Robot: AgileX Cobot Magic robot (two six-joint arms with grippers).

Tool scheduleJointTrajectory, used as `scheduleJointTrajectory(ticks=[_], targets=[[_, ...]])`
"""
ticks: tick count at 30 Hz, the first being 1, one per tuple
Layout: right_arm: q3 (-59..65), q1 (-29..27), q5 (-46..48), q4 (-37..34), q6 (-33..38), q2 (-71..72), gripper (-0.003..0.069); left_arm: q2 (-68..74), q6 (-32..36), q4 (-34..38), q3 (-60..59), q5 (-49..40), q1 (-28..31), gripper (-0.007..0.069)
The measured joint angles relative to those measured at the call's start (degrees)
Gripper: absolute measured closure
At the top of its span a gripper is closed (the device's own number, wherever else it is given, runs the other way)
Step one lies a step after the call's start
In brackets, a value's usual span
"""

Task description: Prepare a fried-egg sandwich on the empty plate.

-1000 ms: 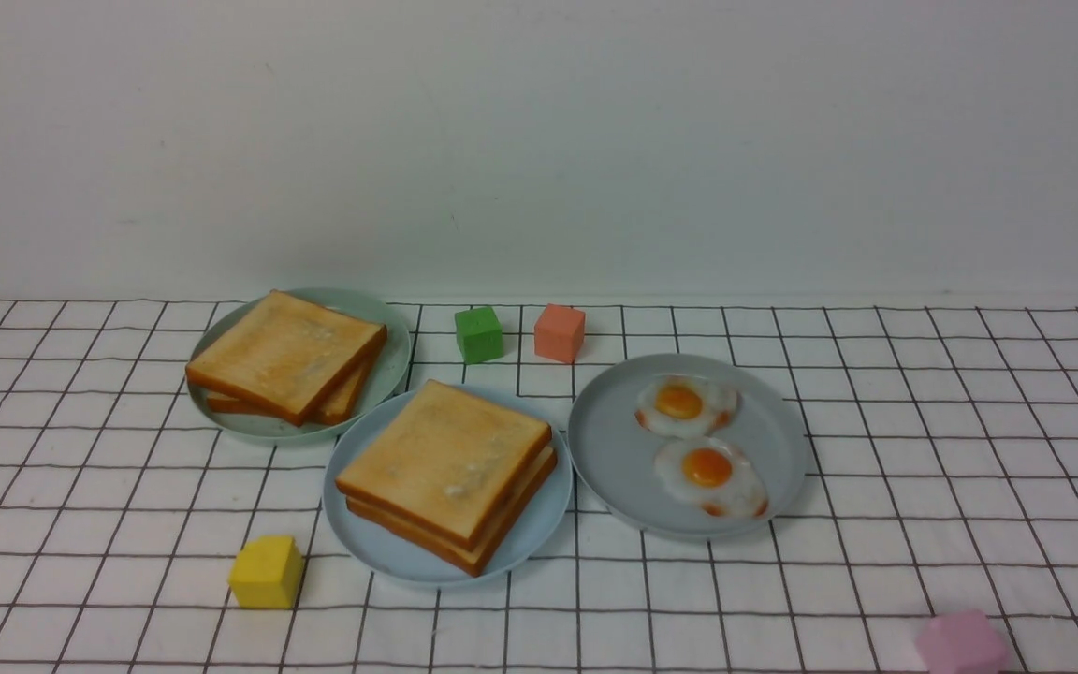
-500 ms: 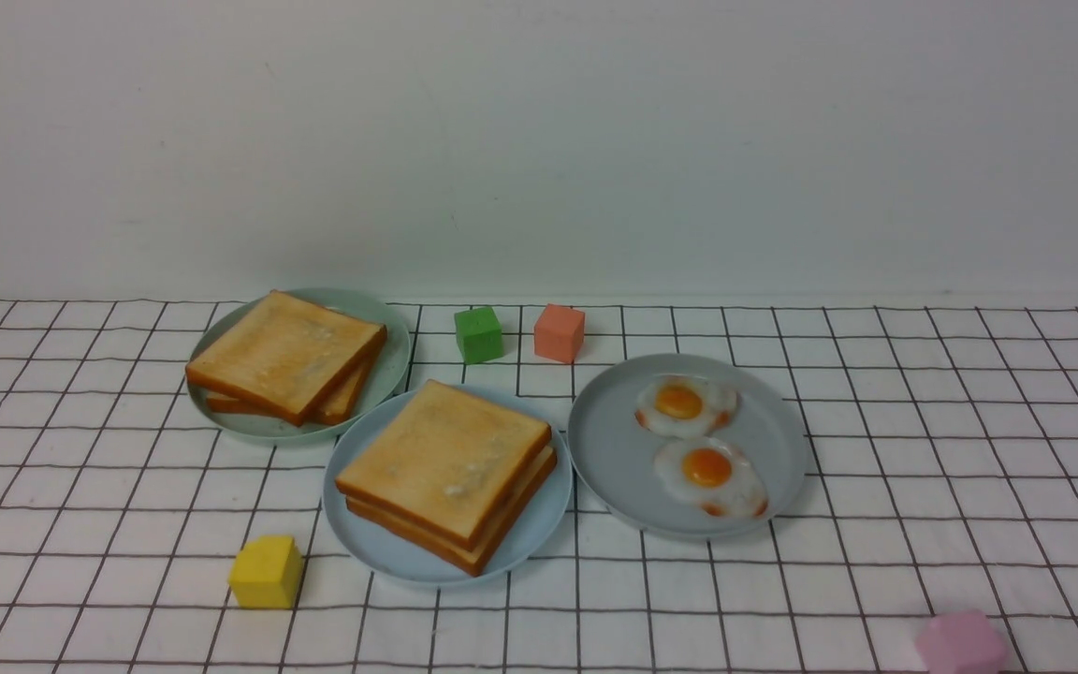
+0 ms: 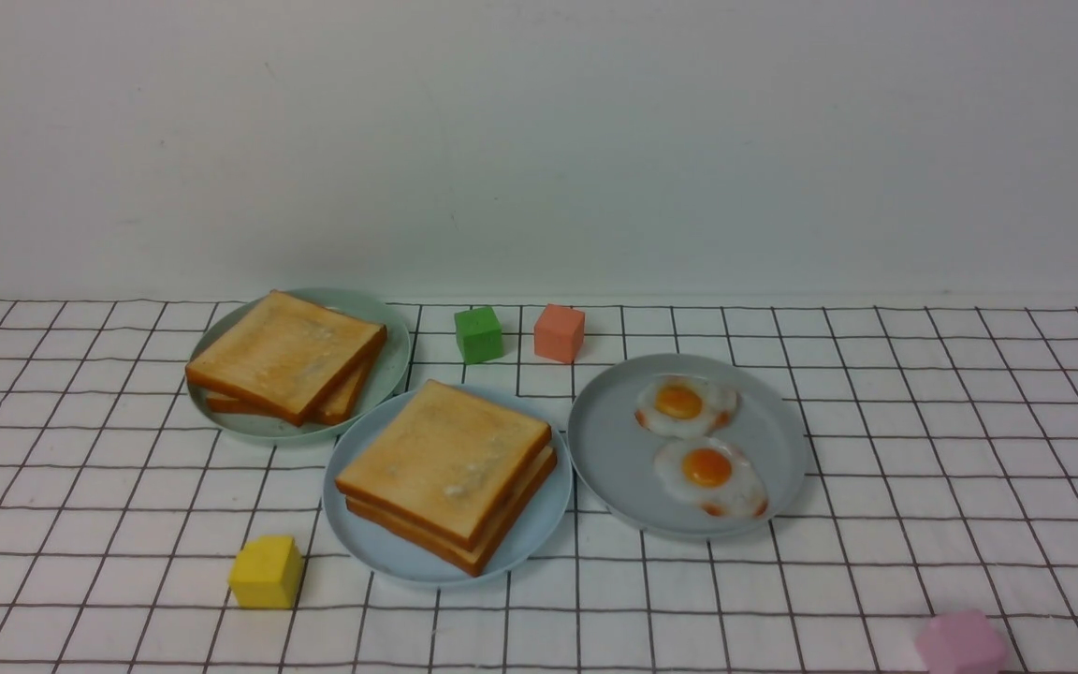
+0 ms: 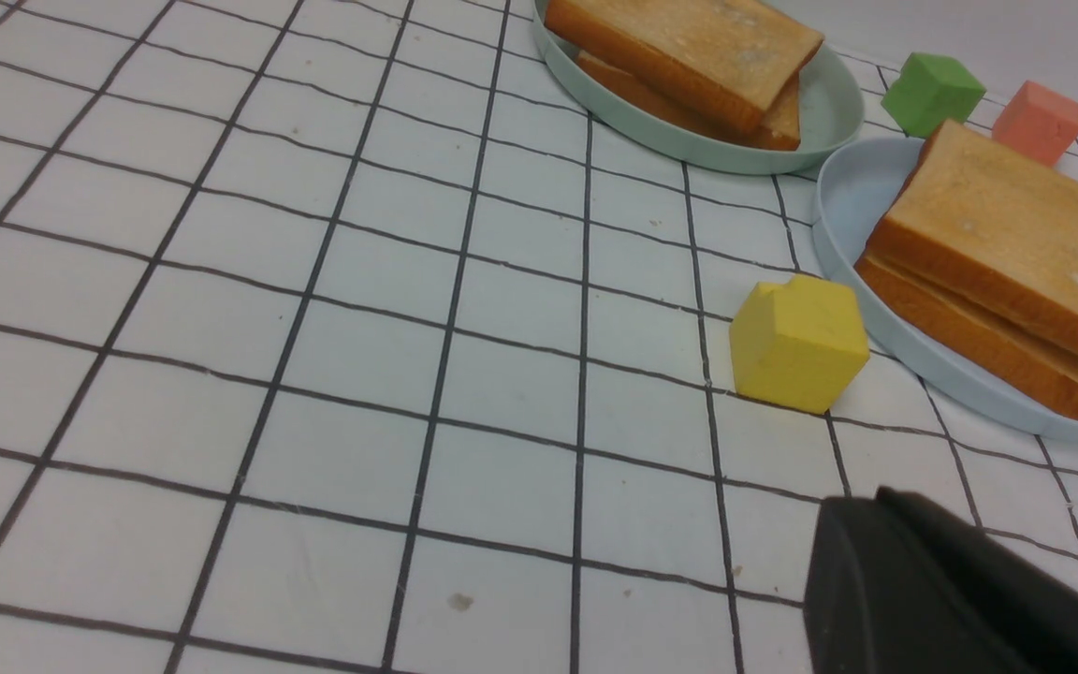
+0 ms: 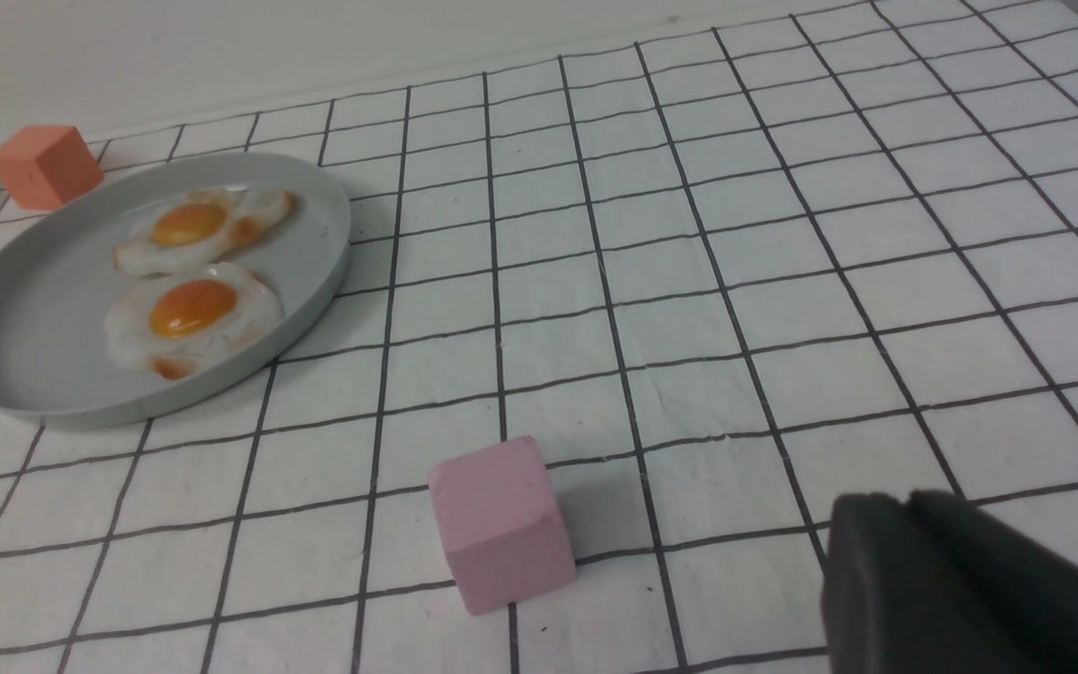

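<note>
The sky-blue plate [image 3: 539,535] sits at the front centre and holds two stacked toast slices [image 3: 445,459] with a thin pale layer showing between them at the right edge. The plate [image 4: 838,201] and the stack [image 4: 997,225] also show in the left wrist view. Neither gripper shows in the front view. My left gripper [image 4: 862,501] is shut and empty, low over the cloth, near side of the yellow block. My right gripper [image 5: 885,501] is shut and empty over the cloth, beside the pink block.
A pale green plate [image 3: 396,360] with two toast slices [image 3: 286,354] stands back left. A grey plate [image 3: 609,459] holds two fried eggs [image 3: 707,473]. Small blocks lie about: green [image 3: 478,333], orange [image 3: 559,331], yellow [image 3: 266,572], pink [image 3: 960,644].
</note>
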State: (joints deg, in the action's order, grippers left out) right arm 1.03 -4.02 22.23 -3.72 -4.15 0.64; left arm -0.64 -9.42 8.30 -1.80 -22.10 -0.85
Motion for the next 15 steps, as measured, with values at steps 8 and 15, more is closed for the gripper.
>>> scheduleJointTrajectory(ticks=[8,15], targets=[[-0.04,0.00,0.00,0.00,0.00,0.00,0.0585,0.00,0.00,0.00,0.00,-0.05,0.00,0.0636],[-0.04,0.00,0.02,0.00,0.00,0.00,0.0575,0.00,0.00,0.00,0.00,-0.05,0.00,0.0634]])
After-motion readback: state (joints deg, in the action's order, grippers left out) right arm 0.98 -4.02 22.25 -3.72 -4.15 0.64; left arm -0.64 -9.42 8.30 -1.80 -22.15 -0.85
